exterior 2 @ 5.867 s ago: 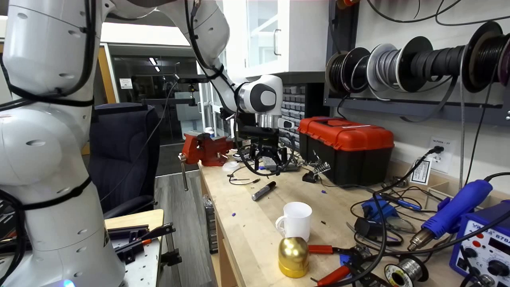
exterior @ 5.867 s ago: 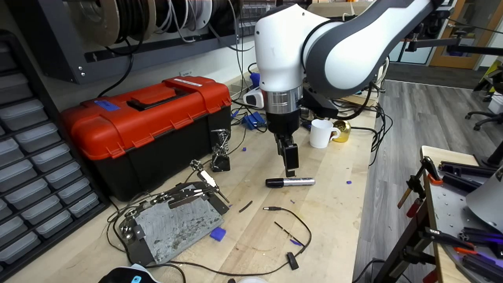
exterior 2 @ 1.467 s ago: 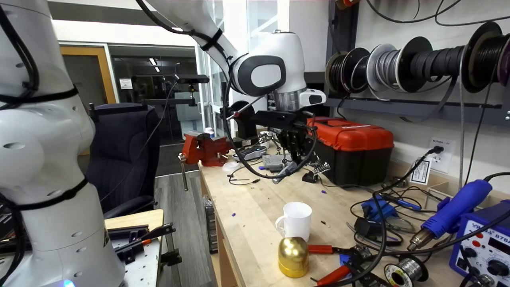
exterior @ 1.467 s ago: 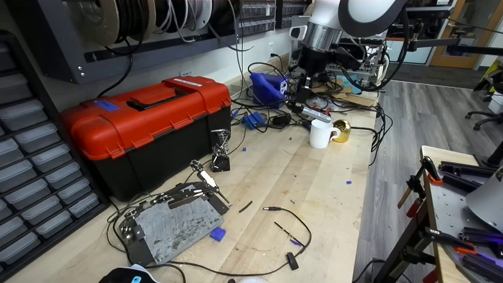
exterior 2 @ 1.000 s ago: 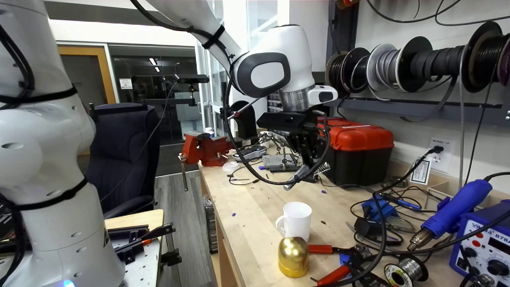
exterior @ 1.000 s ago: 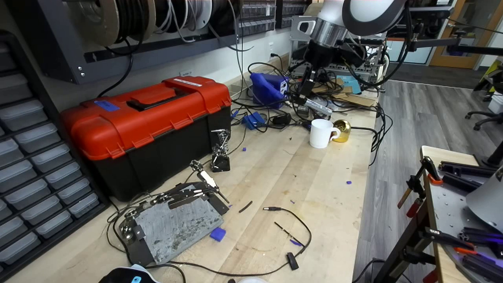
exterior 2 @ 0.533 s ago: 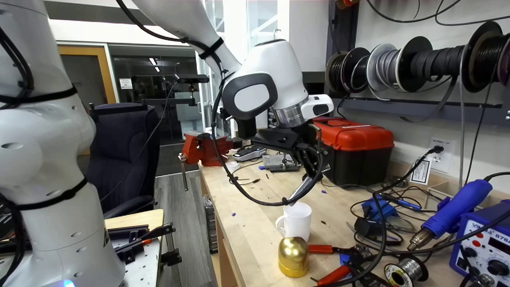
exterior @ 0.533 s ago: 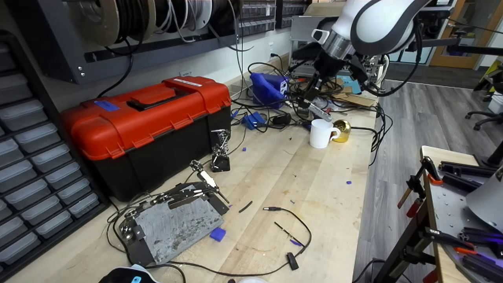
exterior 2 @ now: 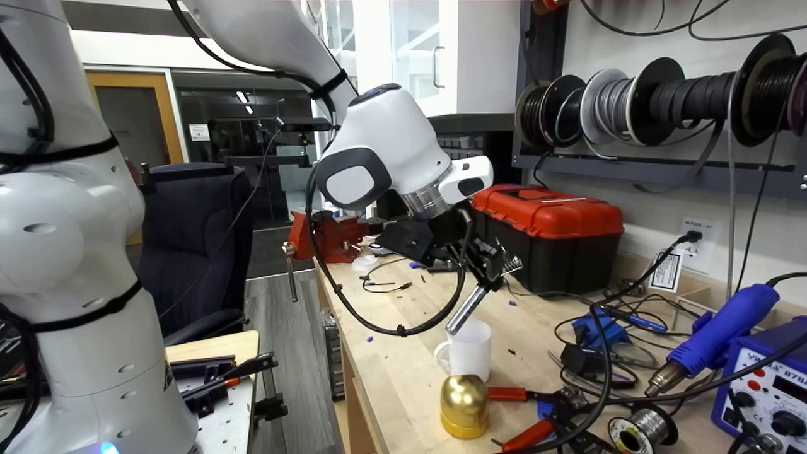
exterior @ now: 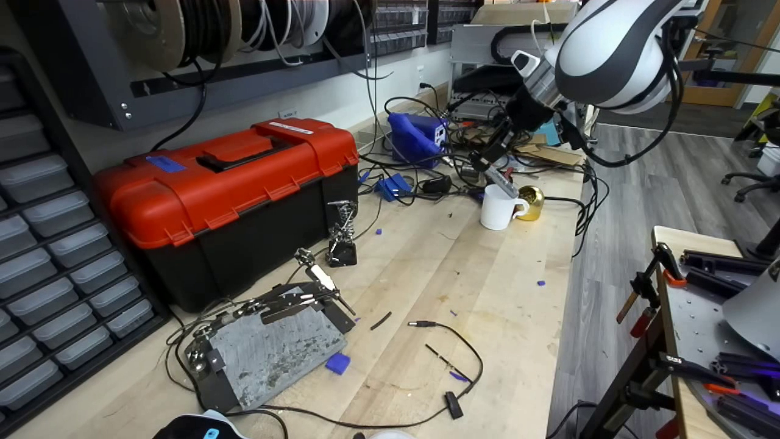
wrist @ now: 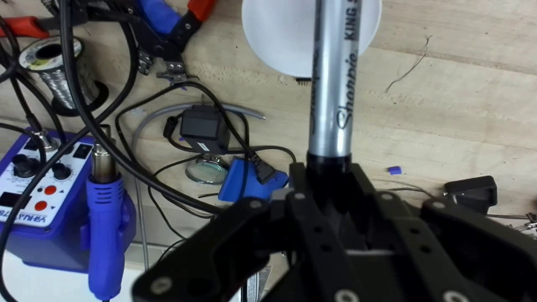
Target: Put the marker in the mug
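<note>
Marker (exterior 2: 468, 309) aslant in hand (wrist: 329, 170), grey end down over mug (exterior 2: 473, 354)

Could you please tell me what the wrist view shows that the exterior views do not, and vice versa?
Only the wrist view shows readable "Sharpie" lettering on the marker.
Only the exterior views show the red-topped toolbox, the gold container and the robot's white arm.
All of them share the gripper holding the marker, the white mug and the blue tool station.
</note>
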Controlling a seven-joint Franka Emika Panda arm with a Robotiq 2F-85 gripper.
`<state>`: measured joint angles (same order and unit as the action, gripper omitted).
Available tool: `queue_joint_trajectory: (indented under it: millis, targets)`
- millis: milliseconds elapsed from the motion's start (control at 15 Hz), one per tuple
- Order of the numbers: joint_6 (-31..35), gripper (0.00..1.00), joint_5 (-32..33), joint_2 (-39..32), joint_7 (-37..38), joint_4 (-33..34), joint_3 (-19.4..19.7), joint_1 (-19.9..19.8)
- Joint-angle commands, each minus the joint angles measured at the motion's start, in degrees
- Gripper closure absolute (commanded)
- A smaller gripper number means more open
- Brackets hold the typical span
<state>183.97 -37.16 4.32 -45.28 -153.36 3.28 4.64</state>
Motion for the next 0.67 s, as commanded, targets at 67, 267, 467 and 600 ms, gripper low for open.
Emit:
queue_joint_trajectory:
  millis: [67,267,467,600]
  targets:
    - [7.21,0.96,-2.07,3.77,-0.54,-4.36,0.77,4.17]
    - [11.39,0.96,12.55,2.07,11.39,-6.31,-2.41,-0.73]
    - [15.08,0.96,9.61,-0.72,9.2,-6.34,0.25,2.7]
    - [16.73,0.96,9.83,-2.7,9.08,-6.07,0.05,2.26]
